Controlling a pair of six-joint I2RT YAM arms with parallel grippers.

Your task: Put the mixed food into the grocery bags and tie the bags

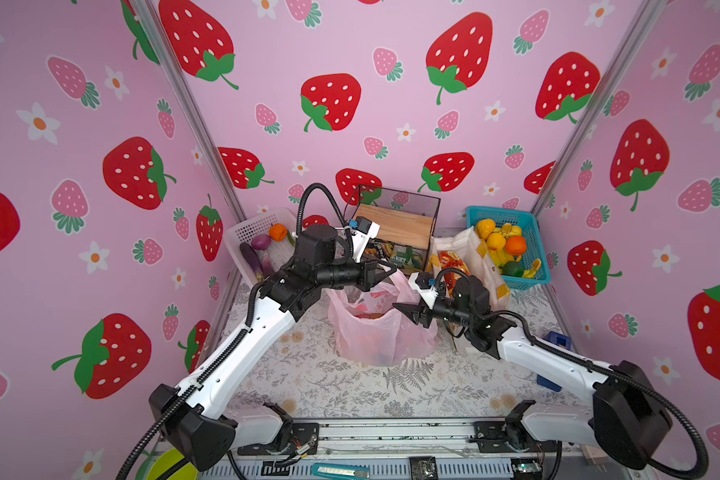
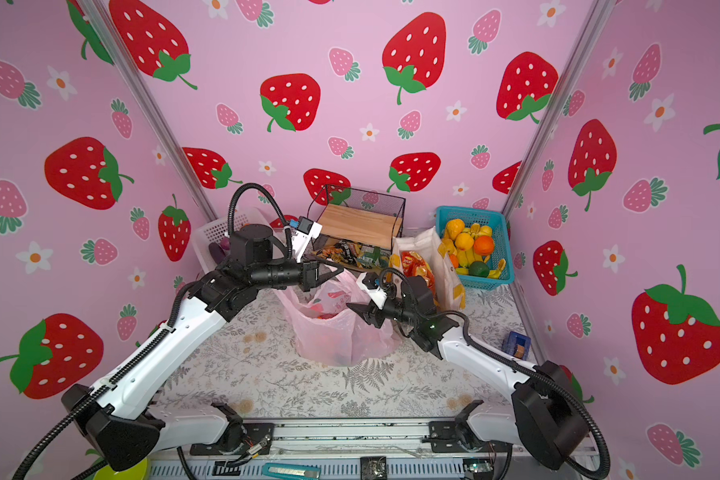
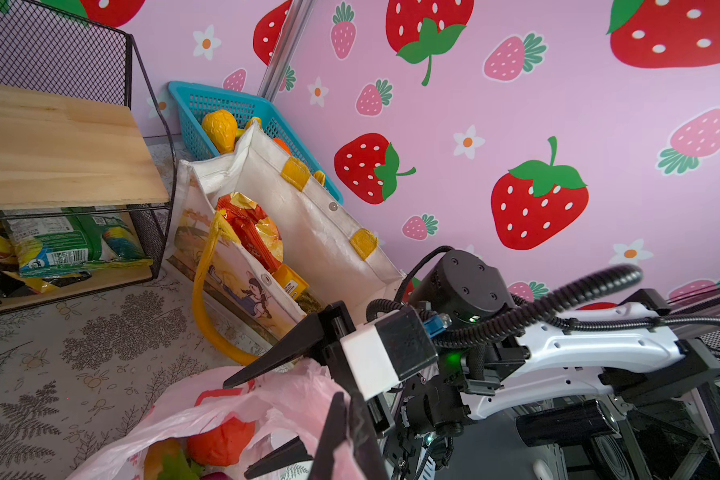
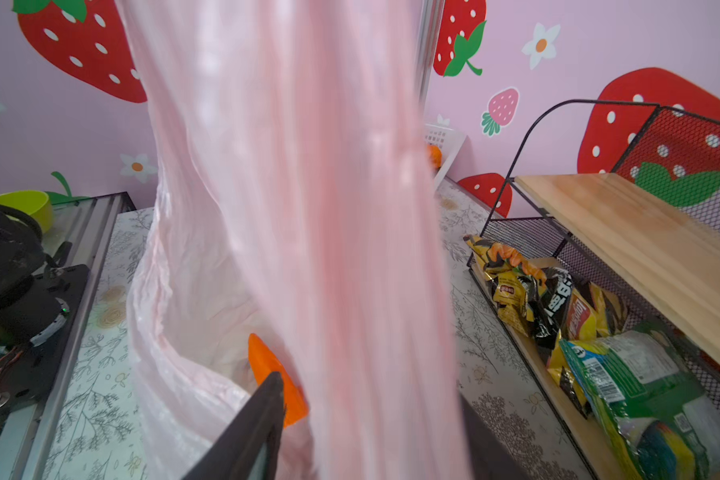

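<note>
A translucent pink plastic grocery bag stands mid-table in both top views, with toy vegetables inside, among them an orange piece. My left gripper is above the bag's far rim, shut on a pinch of its pink plastic. At the bag's right side my right gripper stands open. A stretched pink strip runs between its fingers, and an orange toy piece shows beside one of them. The white canvas tote with yellow handles stands behind, holding a red-orange snack packet.
A black mesh rack with a wooden shelf stands at the back, with snack packets under it. A white basket with eggplants and an onion is back left. A blue basket of fruit is back right. A small blue object lies at the right edge.
</note>
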